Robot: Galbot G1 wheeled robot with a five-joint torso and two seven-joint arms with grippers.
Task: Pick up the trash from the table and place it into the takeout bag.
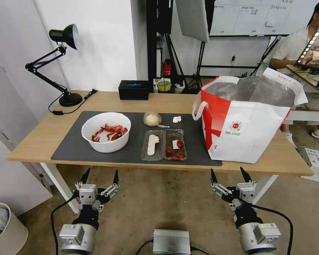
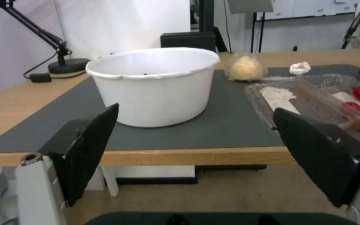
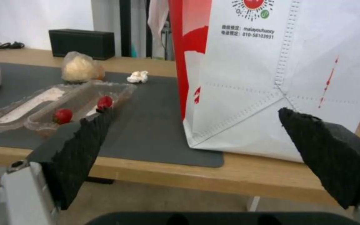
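Observation:
On the table's (image 1: 35,141) dark mat sits the trash: a white bowl (image 1: 106,132) of red crayfish shells at the left, a clear clamshell tray (image 1: 163,144) with small red fruits in the middle, a tan wrapped ball (image 1: 152,119) and a small tissue wad (image 1: 177,119) behind it. The red-and-white takeout bag (image 1: 248,127) stands open at the table's right end. My left gripper (image 1: 100,176) hangs open before the front edge, in line with the bowl (image 2: 155,84). In front of the bag (image 3: 280,75), my right gripper (image 1: 230,174) is open too, holding nothing.
A black desk lamp (image 1: 62,67) stands at the back left corner and a black box (image 1: 133,90) at the back edge. Bare floor lies between me and the table. A white bin (image 1: 5,226) is at my lower left and a carton (image 1: 317,161) on the floor at right.

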